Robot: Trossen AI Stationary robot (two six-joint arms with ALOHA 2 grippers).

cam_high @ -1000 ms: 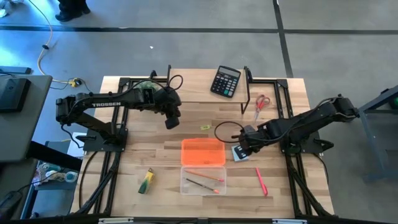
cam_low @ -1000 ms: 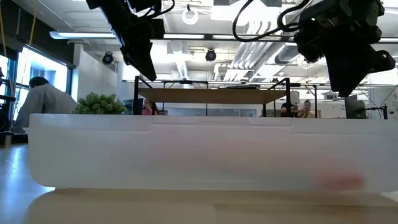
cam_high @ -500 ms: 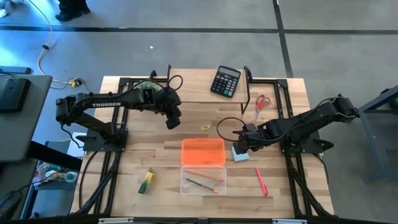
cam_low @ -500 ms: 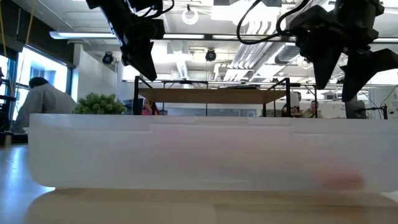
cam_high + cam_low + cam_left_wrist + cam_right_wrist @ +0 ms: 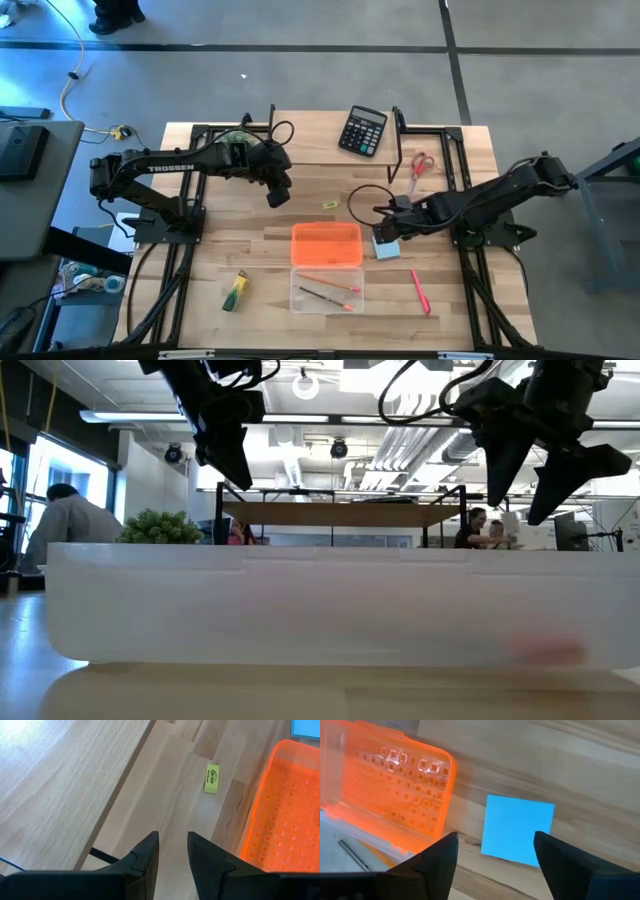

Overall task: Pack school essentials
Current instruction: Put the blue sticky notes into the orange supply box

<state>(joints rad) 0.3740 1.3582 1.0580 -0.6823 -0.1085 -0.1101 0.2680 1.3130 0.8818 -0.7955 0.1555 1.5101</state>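
A light-blue square note pad (image 5: 388,249) (image 5: 519,828) lies flat on the table to the right of the orange lid (image 5: 326,243). My right gripper (image 5: 385,231) (image 5: 495,851) hangs open just above the pad, clear of it. The clear box (image 5: 327,288) in front of the lid holds thin pencils (image 5: 330,287). My left gripper (image 5: 277,196) (image 5: 172,845) hovers left of the lid, open by a narrow gap, with nothing between its fingers. A tiny yellow piece (image 5: 330,205) (image 5: 212,778) lies ahead of it. A pink pen (image 5: 420,291), red-handled scissors (image 5: 421,165) and a green-yellow marker (image 5: 235,290) lie loose.
A black calculator (image 5: 362,130) sits at the far edge. A spiky green plant (image 5: 236,139) (image 5: 160,525) stands under the left arm. Black frame rails (image 5: 450,160) run along both sides. The clear box's wall (image 5: 320,605) fills the low view.
My right gripper has opened and rolled its wrist while staying over the same spot. The blue note pad, partly covered by the gripper before, still shows flat on the table.
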